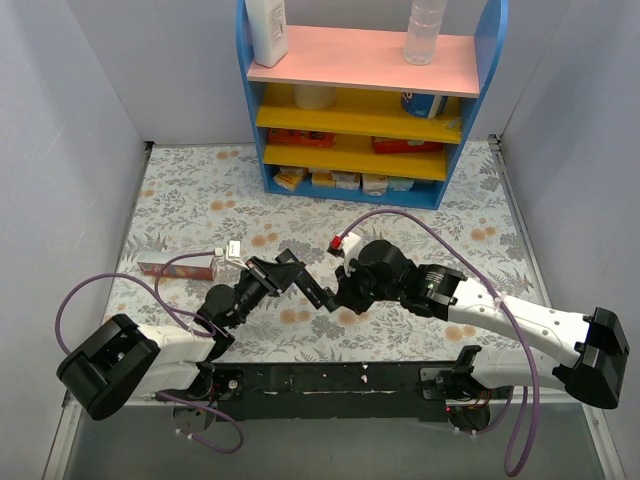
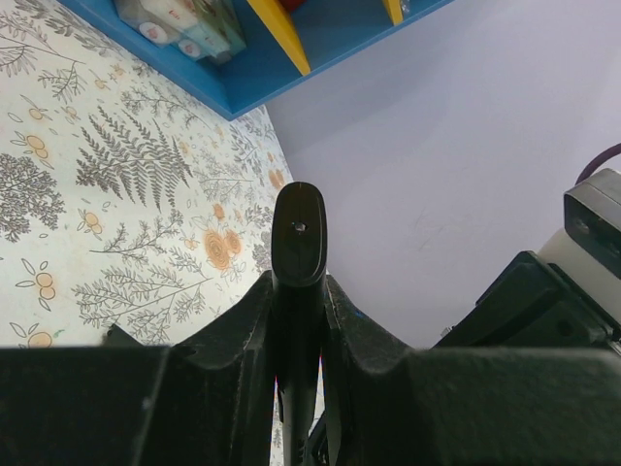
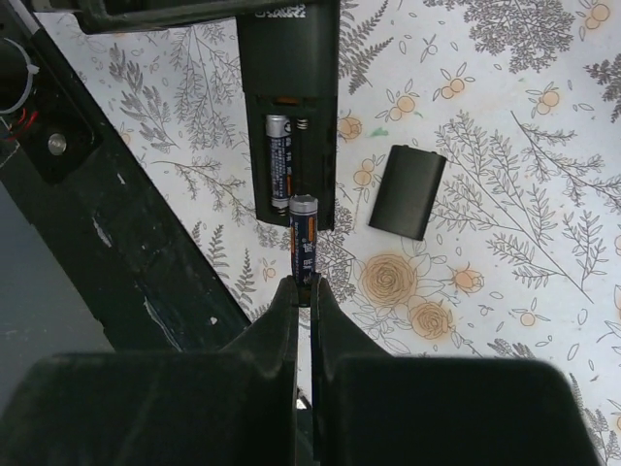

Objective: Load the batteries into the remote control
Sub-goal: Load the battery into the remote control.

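My left gripper [image 1: 268, 272] is shut on the remote control [image 1: 310, 282] and holds it above the floral table; in the left wrist view the remote [image 2: 298, 238] stands edge-on between the fingers [image 2: 354, 330]. In the right wrist view the remote [image 3: 288, 58] shows its open battery bay, with one battery [image 3: 278, 155] seated in the left slot. My right gripper [image 3: 305, 286] is shut on the second battery [image 3: 303, 233], whose tip is at the bay's lower edge by the right slot. In the top view the right gripper [image 1: 345, 290] is right by the remote's end.
The small flat black cover [image 3: 408, 191] lies on the table right of the remote. A long red and pale box lies at the left. A blue shelf [image 1: 365, 100] stands at the back. The black base rail [image 1: 330, 380] runs along the near edge.
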Robot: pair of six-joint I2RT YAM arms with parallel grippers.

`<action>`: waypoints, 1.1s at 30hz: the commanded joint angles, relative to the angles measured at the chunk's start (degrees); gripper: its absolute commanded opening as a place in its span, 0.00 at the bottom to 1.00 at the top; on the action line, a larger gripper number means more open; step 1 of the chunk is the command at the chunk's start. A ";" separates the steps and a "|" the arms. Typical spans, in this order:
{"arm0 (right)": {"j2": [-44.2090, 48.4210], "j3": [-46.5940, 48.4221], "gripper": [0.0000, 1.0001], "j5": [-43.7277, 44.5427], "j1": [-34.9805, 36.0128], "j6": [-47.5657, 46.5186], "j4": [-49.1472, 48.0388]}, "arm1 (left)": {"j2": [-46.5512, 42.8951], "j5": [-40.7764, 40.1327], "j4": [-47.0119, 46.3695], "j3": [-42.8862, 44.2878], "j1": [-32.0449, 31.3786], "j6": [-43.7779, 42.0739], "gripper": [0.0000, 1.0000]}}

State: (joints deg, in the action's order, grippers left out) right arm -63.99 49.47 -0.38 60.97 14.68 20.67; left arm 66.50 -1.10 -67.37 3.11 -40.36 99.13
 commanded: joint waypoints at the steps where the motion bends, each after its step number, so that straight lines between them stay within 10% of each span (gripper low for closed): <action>1: -2.54 4.22 0.01 0.12 0.91 2.37 2.62 | 0.91 1.02 -6.01 -4.17 -0.16 1.06 0.00; 33: -13.00 11.52 0.01 -1.20 2.49 4.92 7.81 | 5.22 4.44 -13.49 -4.17 -0.16 1.24 0.00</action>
State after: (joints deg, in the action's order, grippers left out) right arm -76.27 58.35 -0.64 63.09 18.22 28.01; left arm 73.19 3.27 -72.97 3.07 -40.36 101.60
